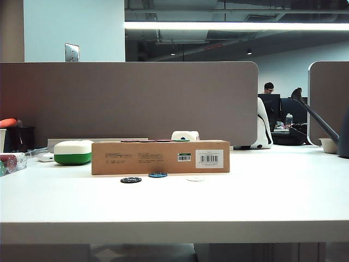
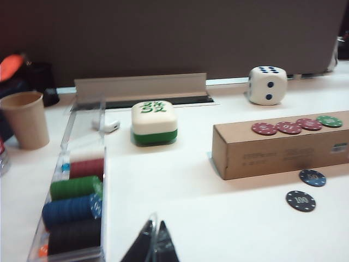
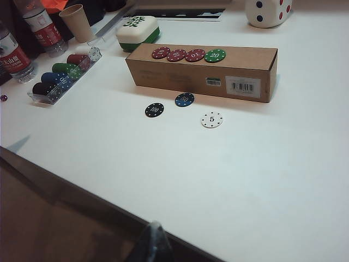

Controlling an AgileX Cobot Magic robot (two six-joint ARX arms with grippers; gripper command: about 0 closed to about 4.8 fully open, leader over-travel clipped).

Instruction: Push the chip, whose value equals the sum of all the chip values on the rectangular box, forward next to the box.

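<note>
Small round blue chip just beside long brown cardboard box, well apart from both hands; left hand nearer, off toward table's left edge. Openness: both fully shut, apparently holding nothing.

Location type: open-plan office. A grey fabric partition panel stands along the far edge of the white table; beyond the panel a seated person faces dark monitors, beneath a long ceiling strip light and exposed ducting. A second partition panel stands to the right of the first.
</note>
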